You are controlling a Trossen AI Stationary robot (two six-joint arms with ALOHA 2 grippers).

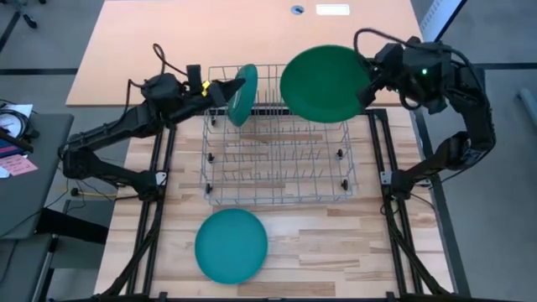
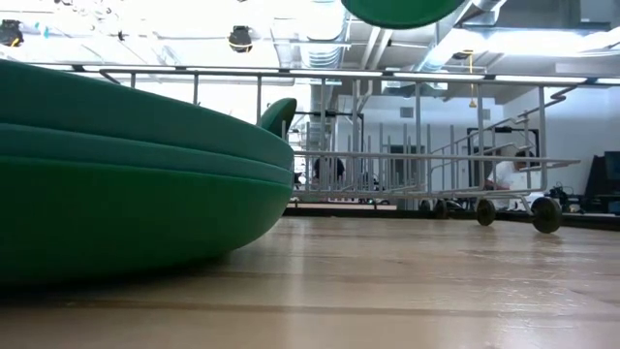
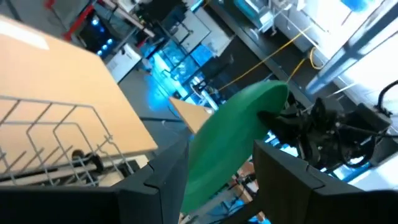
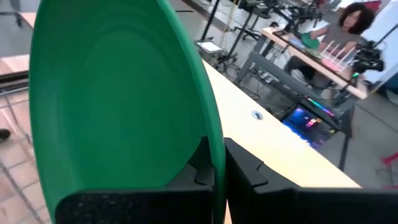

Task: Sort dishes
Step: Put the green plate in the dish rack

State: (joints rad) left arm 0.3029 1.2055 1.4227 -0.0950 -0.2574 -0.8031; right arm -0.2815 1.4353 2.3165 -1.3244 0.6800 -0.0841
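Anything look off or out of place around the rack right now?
Nothing damaged or spilled. One teal plate lies flat on the table in front of the rack, not yet sorted. The left hand is empty, near a plate at the rack's far left corner; the right hand pinches another above it.

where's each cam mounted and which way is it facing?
High: overhead, straight down on table, rack, three plates; both arms show.
Low: table height, level across; teal plate fills the near left; no arm seen.
Left wrist: looks past left tool, part open, at a green plate; right arm beyond.
Right wrist: looks past right tool, shut on the big green plate; a person beyond.
Shared: high and right wrist both show the big green plate.
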